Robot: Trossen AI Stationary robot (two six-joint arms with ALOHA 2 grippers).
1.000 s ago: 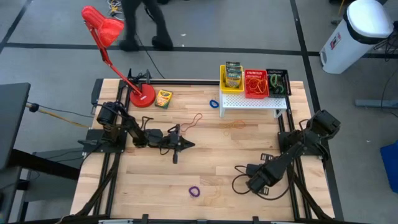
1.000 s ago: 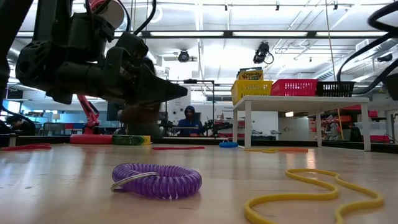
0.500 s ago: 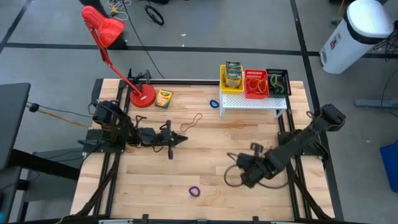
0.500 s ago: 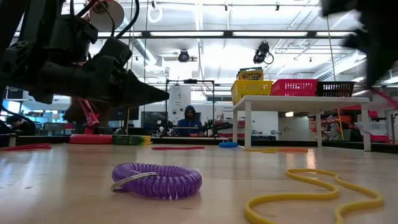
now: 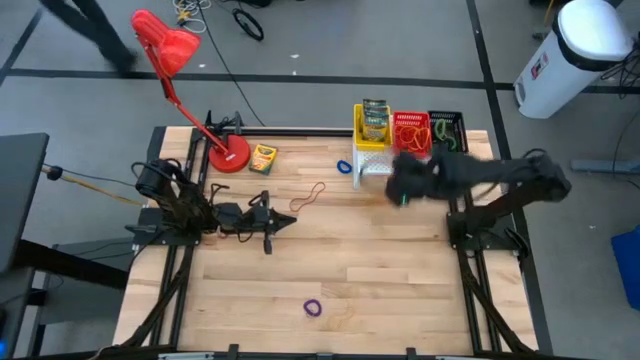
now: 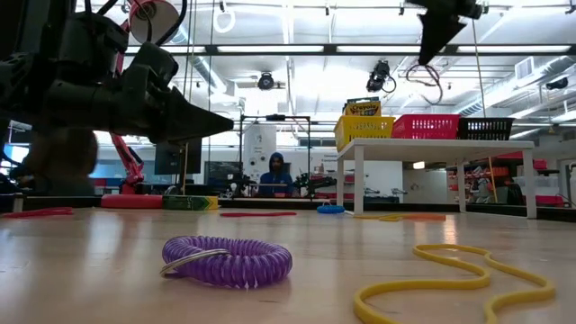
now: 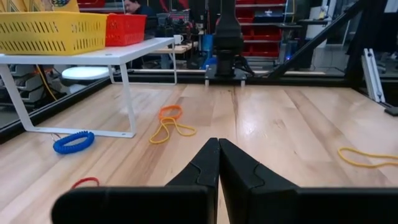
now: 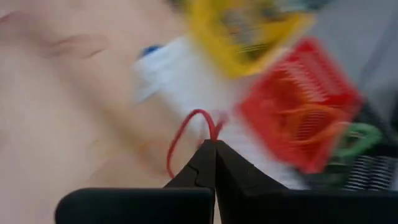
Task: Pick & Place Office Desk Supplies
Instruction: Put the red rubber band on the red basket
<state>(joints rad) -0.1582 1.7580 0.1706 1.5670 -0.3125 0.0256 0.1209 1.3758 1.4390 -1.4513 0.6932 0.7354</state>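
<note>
My right gripper [image 8: 211,144] is high over the table's far right, beside the white shelf [image 5: 452,166], and is shut on a thin red rubber band [image 8: 181,134]. In the low view the band [image 6: 432,83] dangles below it. On the shelf stand a yellow basket [image 5: 372,126] with a crayon box, a red basket [image 5: 410,134] and a black basket [image 5: 447,131]. My left gripper [image 5: 290,222] hovers shut and empty at the table's left. Another crayon box [image 5: 262,158] lies flat near the lamp. My right gripper pinches one spot of the red band's loop [image 8: 210,132] between its two fingertips. The fingers slant downward from above. The rest of the loop curls out past the fingertips, slack and lifted clear of the table.
A red desk lamp [image 5: 228,152] stands at the far left. An orange-red band [image 5: 310,195] and a blue coil [image 5: 344,166] lie mid-table. A purple coil [image 6: 227,261] and a yellow band [image 6: 450,281] lie near the front edge.
My right gripper has swung up from the table's near right to high beside the shelf at the far right, turning as it rose. The band that lay by it is lifted clear. My left gripper has drawn back a little toward the table's left edge.
</note>
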